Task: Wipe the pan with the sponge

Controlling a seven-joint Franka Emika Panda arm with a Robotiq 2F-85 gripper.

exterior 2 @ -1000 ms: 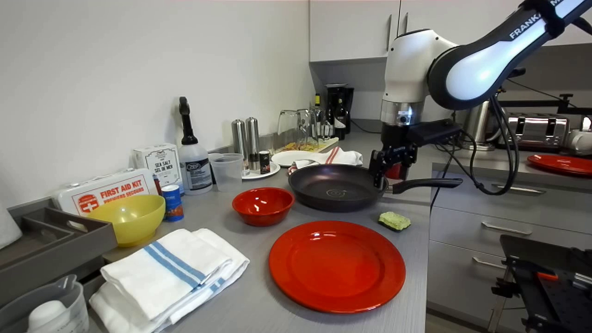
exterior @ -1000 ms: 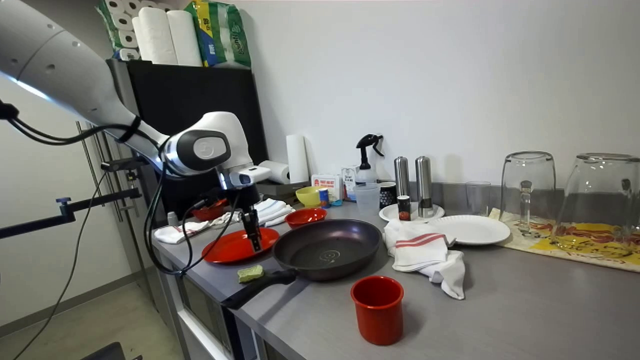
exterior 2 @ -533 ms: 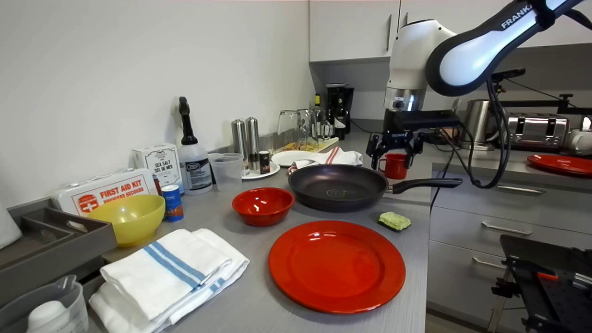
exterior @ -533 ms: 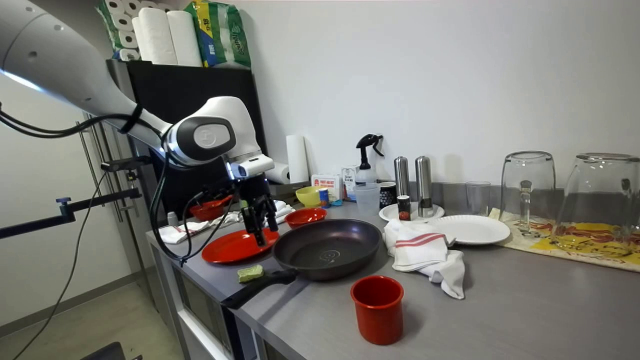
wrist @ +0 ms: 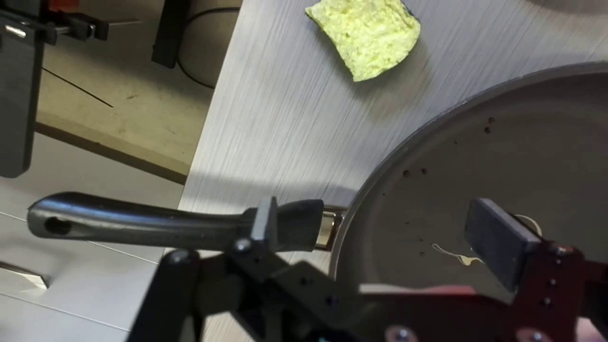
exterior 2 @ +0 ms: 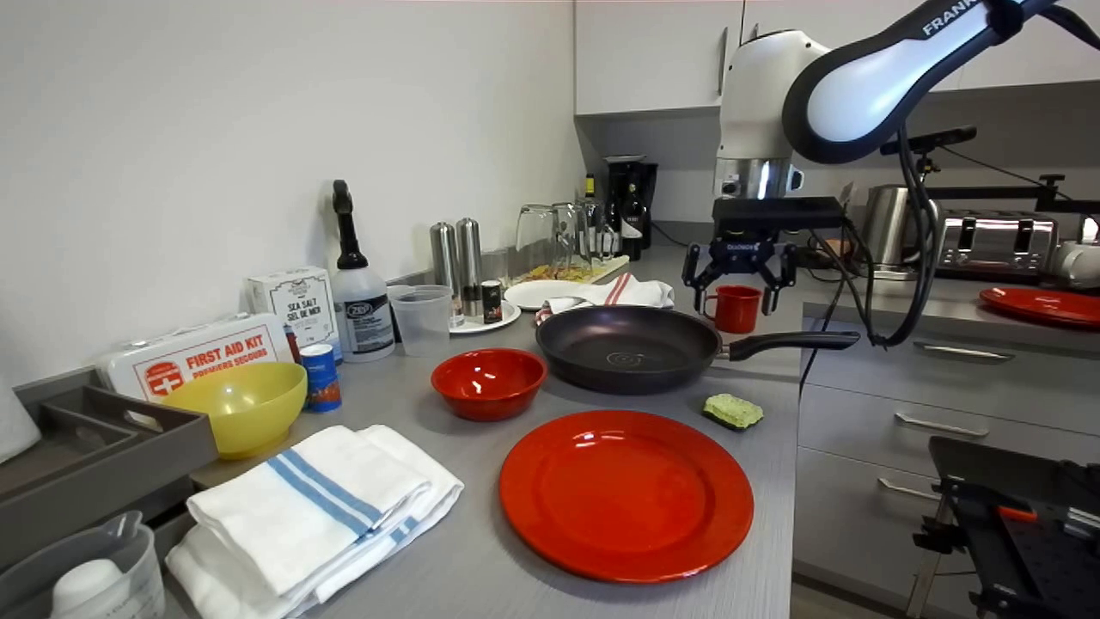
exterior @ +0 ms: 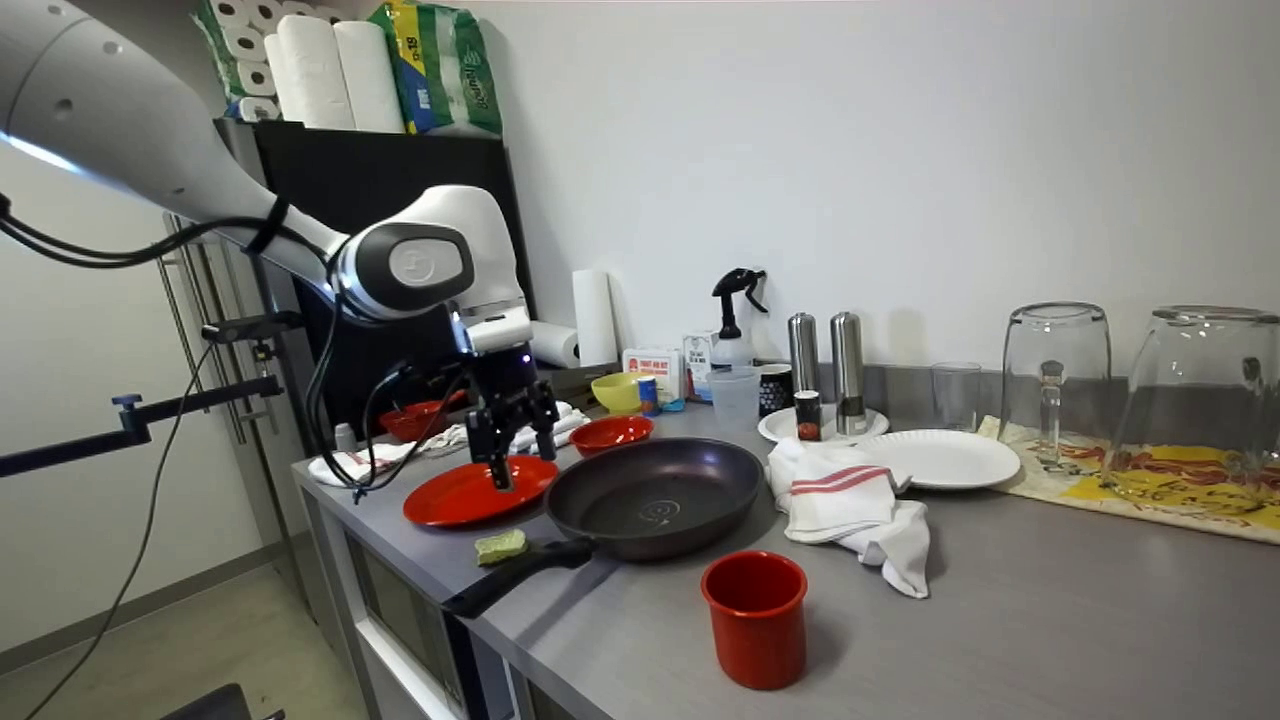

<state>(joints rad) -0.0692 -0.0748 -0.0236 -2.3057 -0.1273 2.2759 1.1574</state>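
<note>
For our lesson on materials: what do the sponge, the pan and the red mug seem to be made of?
Sponge: probably foam, matte; its surface is rough and pitted.
Pan: likely metal with a nonstick coating; dark, softly shining inside.
Red mug: glossy, highlights along its rim; enamelled metal or ceramic, cannot tell which.

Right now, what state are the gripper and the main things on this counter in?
Gripper: open, holding nothing.
Sponge: lying on the counter, yellow-green side up.
Pan: right side up, specks inside, handle past the counter's edge.
Red mug: upright.
Red bowl by the pan: right side up.
Red plate by the sponge: face up.
Blue-striped cloth: folded.
Red-striped cloth by the pan: bunched.
Spray bottle: upright.
</note>
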